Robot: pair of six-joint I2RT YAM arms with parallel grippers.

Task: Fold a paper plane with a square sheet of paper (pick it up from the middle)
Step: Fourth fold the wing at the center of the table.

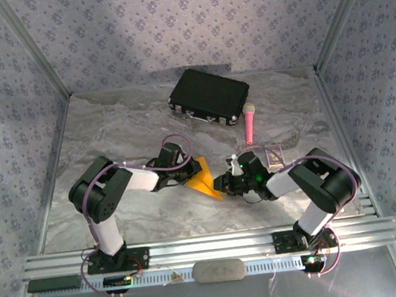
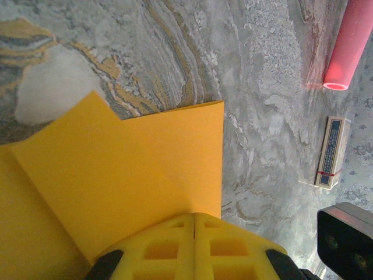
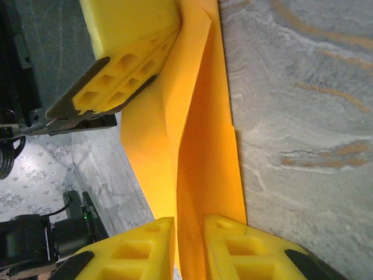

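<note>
Marbled grey covers the table [image 1: 110, 122], which is walled by lilac patterned panels. Toward the far edge lies the black case [image 1: 209, 95], with a pink microphone [image 1: 249, 123] just beside its right end. Well nearer than the case, about level with its middle, the square sheet of paper [image 1: 206, 178] sits between both arms, creased into an orange-yellow wedge. The left gripper [image 2: 194, 216] has its jaws pressed together on one folded part of the sheet. The right gripper [image 3: 189, 221] holds its jaws narrowly apart, with a raised fold of the sheet standing between them.
</note>
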